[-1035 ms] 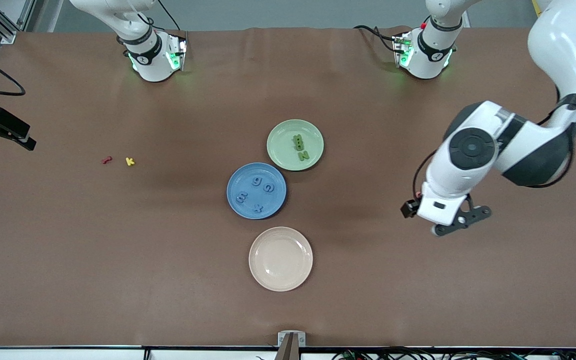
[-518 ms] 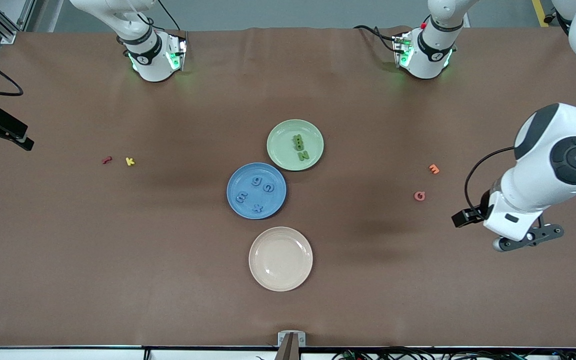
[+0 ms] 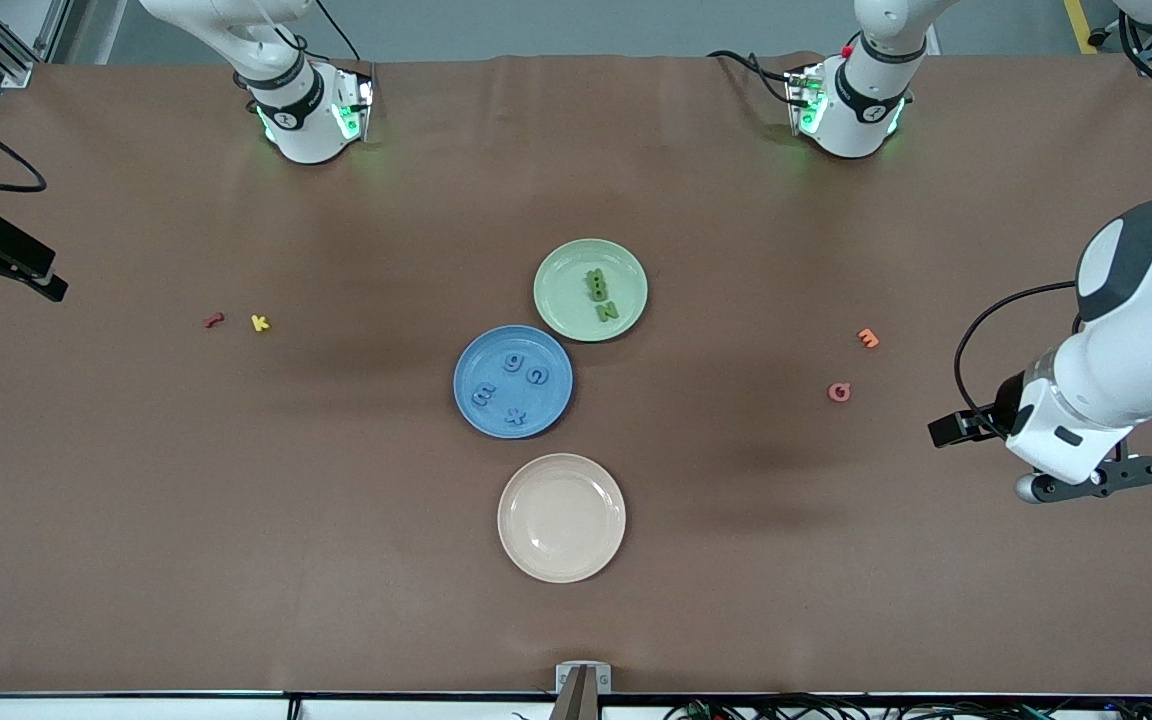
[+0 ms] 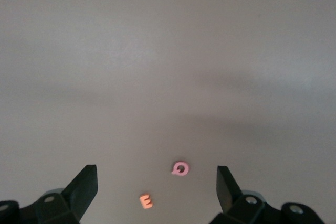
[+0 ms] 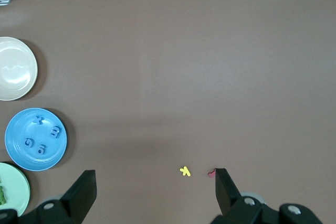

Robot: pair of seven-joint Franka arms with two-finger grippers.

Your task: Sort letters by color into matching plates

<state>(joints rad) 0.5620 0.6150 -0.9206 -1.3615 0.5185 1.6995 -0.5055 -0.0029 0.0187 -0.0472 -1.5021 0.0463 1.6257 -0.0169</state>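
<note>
The blue plate serves as the landmark at the middle of the worktop. On it lie four blue letters, spread apart. Touching its rim, farther from the front camera, sits the green plate with the green letters bunched in a short row; how many there are cannot be made out. Each colour rests in its matching plate, so the sorting looks finished, in my judgement. The cream plate, nearer the camera than the blue plate, holds nothing, fittingly, since no letter matches it.

The left pincer hangs over bare worktop well away from the blue plate, toward the left arm's end, its fingers spread wide and carrying nothing. The right pincer is likewise released and empty, high over the right arm's end; that arm waits.

The front view hides the left pincer's jaws under the wrist; the left wrist view shows them apart, with the pink letter and orange letter between them below. The right wrist view shows the yellow letter and red letter, correctly left out.
</note>
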